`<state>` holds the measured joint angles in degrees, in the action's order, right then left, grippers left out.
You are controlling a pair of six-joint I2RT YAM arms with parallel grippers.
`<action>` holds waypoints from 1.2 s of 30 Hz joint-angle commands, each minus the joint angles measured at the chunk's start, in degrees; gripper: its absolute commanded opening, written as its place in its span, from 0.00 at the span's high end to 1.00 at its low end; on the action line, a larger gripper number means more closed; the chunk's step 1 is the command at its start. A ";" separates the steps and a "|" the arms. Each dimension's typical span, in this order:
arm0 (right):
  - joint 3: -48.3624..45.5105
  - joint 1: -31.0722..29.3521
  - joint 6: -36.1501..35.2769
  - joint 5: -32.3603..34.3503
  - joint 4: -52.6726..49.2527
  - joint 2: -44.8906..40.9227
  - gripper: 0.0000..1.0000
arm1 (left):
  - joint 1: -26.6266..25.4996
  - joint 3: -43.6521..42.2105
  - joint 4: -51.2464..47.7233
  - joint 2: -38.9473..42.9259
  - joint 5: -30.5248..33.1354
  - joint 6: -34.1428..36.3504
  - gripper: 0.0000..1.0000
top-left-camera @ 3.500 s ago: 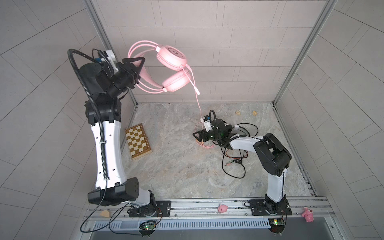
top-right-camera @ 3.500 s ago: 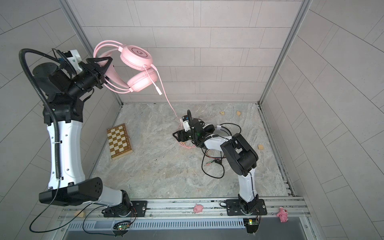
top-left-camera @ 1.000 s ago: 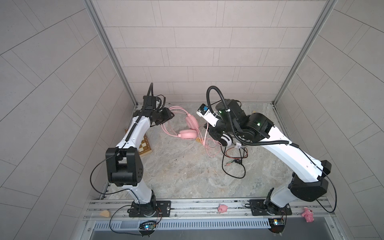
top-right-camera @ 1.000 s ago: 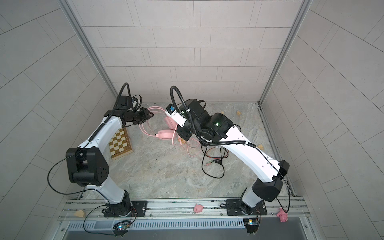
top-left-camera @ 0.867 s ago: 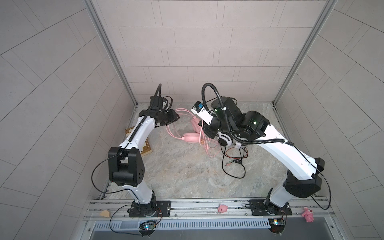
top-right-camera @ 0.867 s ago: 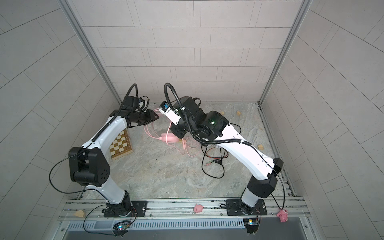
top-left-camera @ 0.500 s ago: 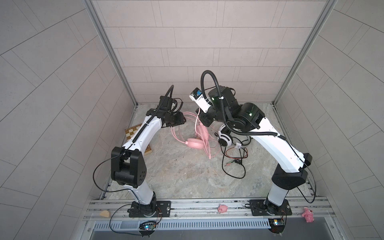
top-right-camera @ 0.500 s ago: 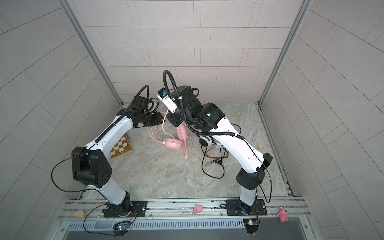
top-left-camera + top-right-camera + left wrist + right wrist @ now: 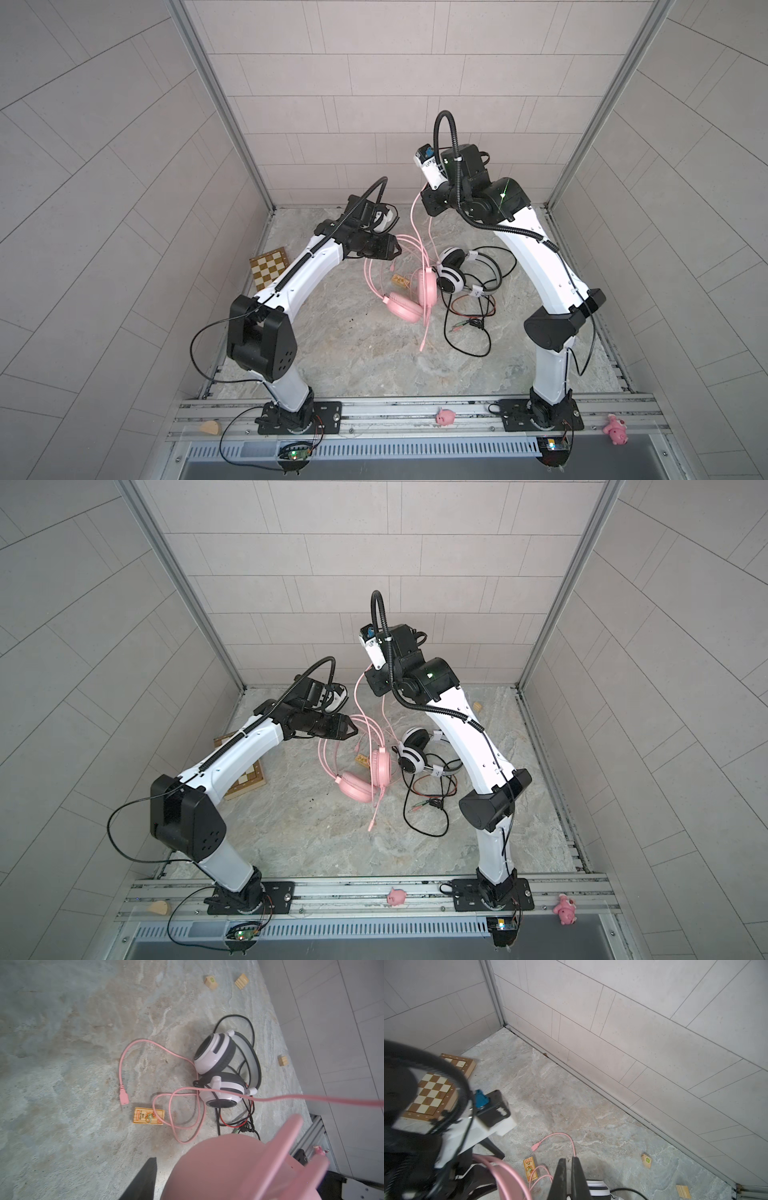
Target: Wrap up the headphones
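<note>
Risen, right tool (image 9: 569, 1160) pinches pink cable (image 9: 332, 1098); left tool (image 9: 351, 730) grips pink headset (image 9: 401, 308).

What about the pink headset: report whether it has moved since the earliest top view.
Yes. The pink headset, held by the left gripper, has come down from high above the chessboard to near the table, right of it.

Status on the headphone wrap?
Left gripper clamps band of pink headset. Right gripper pinches pink cable, held high. Cable not yet wrapped. White-and-black headset and its cords lie close beside.
</note>
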<state>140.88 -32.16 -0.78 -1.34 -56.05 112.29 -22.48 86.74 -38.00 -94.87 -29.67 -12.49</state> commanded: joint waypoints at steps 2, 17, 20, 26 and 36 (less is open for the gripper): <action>0.63 2.80 1.66 -3.34 -1.69 3.70 1.00 | 0.33 -0.08 3.91 4.67 -5.82 1.09 1.00; -4.50 9.22 3.99 -12.00 0.09 11.24 1.00 | 4.54 -10.30 27.88 11.61 -21.10 -12.09 1.00; -8.31 9.14 6.03 -12.87 2.49 10.77 1.00 | 6.89 -13.84 33.80 13.91 -19.77 -15.82 1.00; -14.67 8.36 8.23 -15.59 9.01 9.85 1.00 | 8.38 -16.84 43.29 16.41 -22.82 -21.17 1.00; -23.25 4.96 11.97 -18.66 15.45 8.72 1.00 | 11.84 -23.75 78.98 15.03 -22.78 -49.53 1.00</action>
<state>121.43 -26.15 8.78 -17.69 -43.90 123.63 -11.46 63.51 22.00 -80.77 -52.77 -48.29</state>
